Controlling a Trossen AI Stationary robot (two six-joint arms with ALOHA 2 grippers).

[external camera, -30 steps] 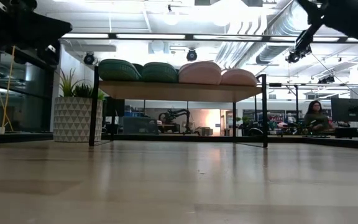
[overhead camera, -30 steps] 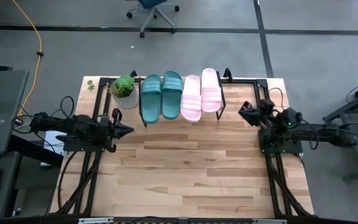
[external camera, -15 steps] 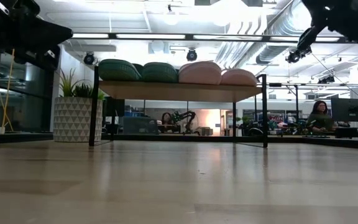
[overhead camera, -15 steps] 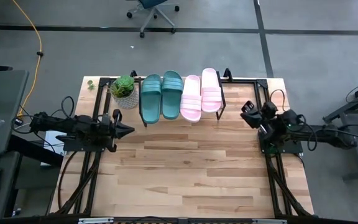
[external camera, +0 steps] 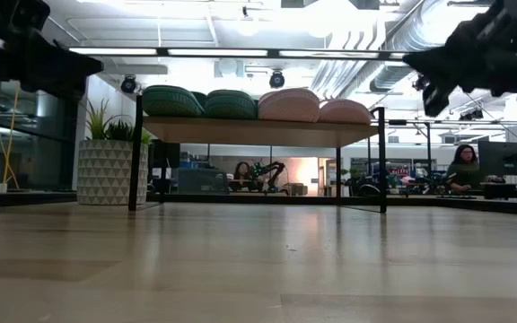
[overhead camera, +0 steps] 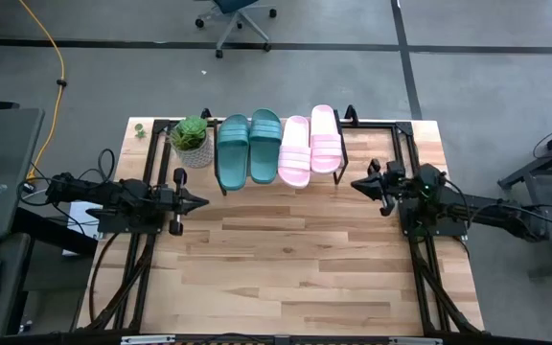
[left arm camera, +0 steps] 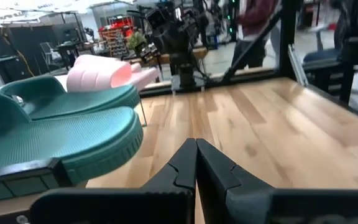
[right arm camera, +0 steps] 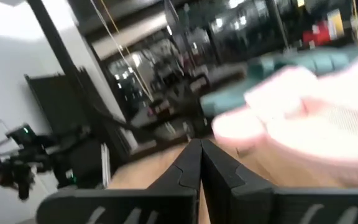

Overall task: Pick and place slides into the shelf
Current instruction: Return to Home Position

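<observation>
Four slides lie side by side on top of the shelf [external camera: 258, 131] at the table's far edge: two dark teal ones [overhead camera: 232, 151] [overhead camera: 264, 146] and two pale pink ones [overhead camera: 295, 163] [overhead camera: 326, 140], soles on the plank. My left gripper [overhead camera: 199, 202] is shut and holds nothing. It points level toward the table's right, nearer than the shelf's left end, with the teal slides [left arm camera: 61, 134] close by. My right gripper [overhead camera: 356, 184] is also shut with nothing in it. It points toward the table's left just off the shelf's right end, beside a pink slide [right arm camera: 303, 118].
A potted plant [overhead camera: 192, 141] in a white patterned pot [external camera: 110, 170] stands at the shelf's left end. The wooden tabletop [overhead camera: 295, 259] spreads bare on the near side of both grippers. Beyond the table a person [external camera: 463, 166] sits in the room.
My right gripper has sunk and swung toward the table's left, turning from slanting at the far edge to pointing nearly level leftward, and has rolled. My left gripper has rolled on the spot. Both stay shut. The slides have not moved.
</observation>
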